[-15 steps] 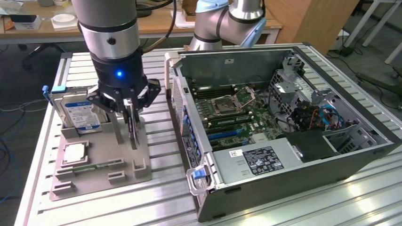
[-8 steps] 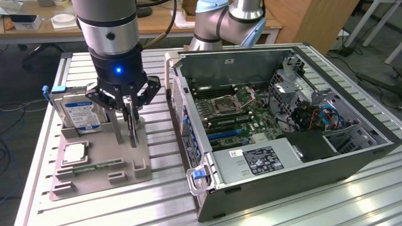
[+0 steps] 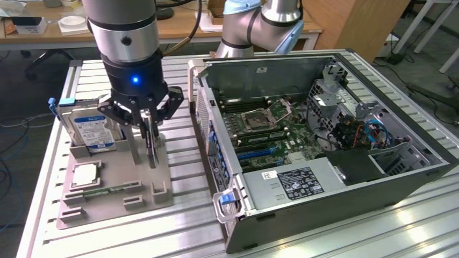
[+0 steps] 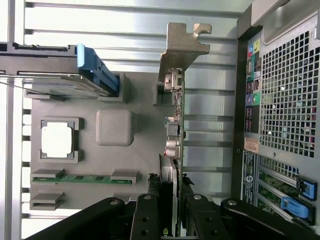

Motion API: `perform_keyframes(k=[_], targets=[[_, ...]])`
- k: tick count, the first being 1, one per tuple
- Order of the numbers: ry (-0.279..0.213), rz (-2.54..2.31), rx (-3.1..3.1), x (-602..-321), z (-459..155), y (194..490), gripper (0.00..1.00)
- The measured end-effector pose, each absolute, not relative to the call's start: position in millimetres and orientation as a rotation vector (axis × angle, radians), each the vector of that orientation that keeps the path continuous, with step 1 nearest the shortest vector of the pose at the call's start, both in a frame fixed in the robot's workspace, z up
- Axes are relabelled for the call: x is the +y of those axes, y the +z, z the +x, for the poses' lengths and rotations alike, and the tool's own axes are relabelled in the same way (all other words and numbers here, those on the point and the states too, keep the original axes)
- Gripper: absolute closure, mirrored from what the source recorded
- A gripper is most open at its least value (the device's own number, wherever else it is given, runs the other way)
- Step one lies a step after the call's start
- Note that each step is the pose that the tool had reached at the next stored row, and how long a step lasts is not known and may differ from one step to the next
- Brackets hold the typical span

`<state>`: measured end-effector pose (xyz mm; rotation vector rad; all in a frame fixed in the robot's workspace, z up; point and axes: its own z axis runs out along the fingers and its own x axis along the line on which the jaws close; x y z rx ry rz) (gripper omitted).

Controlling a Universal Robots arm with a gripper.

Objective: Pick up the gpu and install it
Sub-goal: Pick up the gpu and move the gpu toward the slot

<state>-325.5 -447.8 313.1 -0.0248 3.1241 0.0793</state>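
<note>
1. Where my fingers (image 4: 147,220) come together, my gripper (image 3: 149,129) (image 4: 171,200) is clamped on the gpu (image 3: 152,148) (image 4: 176,125), with one finger against each flat face of the thin black card near its upper edge.
2. Directly below my hand, the card stands upright on its long edge. Its lower edge is down at a slot of the grey holder (image 3: 107,199) (image 4: 145,150); I cannot tell whether it rests there or sits just clear.
3. Ahead of my fingertips in the wrist view, the card's silvery bracket (image 4: 182,45) sticks out past the end of the holder.
4. Just beside my hand, towards the exterior view's left, a blue-labelled hard drive (image 3: 90,129) (image 4: 55,75) stands on edge in its own pocket of the same holder.
5. Further out on that side and lower, a square silver CPU chip (image 3: 86,173) (image 4: 56,139) lies flat in a recess, and a green memory stick (image 3: 93,192) (image 4: 82,177) lies near it.
6. Under the holder runs the slatted aluminium table (image 3: 179,231) (image 4: 125,25).
7. On my other side, towards the exterior view's right, an open computer case (image 3: 323,215) (image 4: 285,100) lies near the holder, apart from it. Its motherboard (image 3: 276,134) and processor socket (image 3: 256,119) face up.
</note>
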Motion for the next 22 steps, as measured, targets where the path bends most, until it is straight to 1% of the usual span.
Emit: perform_keyframes(k=[8, 22], targets=[[0.079, -0.025, 3.124, -447.8, -325.4, 322.3, 0.73], [0.079, -0.025, 3.124, -447.8, -325.5, 352.2, 0.73]])
